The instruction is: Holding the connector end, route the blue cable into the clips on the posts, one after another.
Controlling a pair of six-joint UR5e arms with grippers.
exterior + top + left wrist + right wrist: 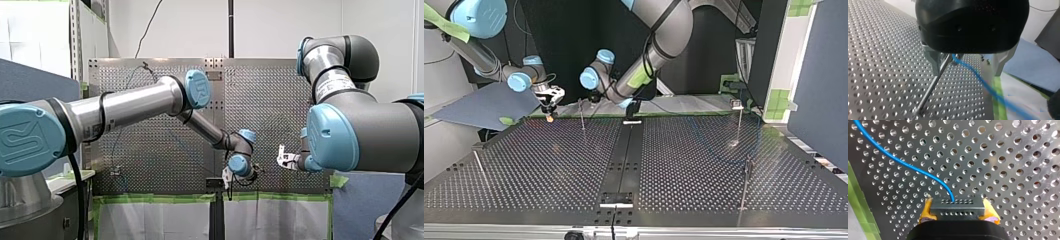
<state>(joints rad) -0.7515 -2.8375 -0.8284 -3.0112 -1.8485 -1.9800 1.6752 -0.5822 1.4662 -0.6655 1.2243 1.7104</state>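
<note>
Pinched between the yellow pads of my right gripper: the grey connector, with the blue cable leaving its far face and curving away ahead over the perforated table. Spread wide around a thin post: the metal fingers of my left gripper, with the cable passing between them, just beside the post.

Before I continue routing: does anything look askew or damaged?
Nothing stands out. The grey metal connector sits square in my right tool, and the thin blue cable leaves it in a smooth curve, unkinked.
</note>
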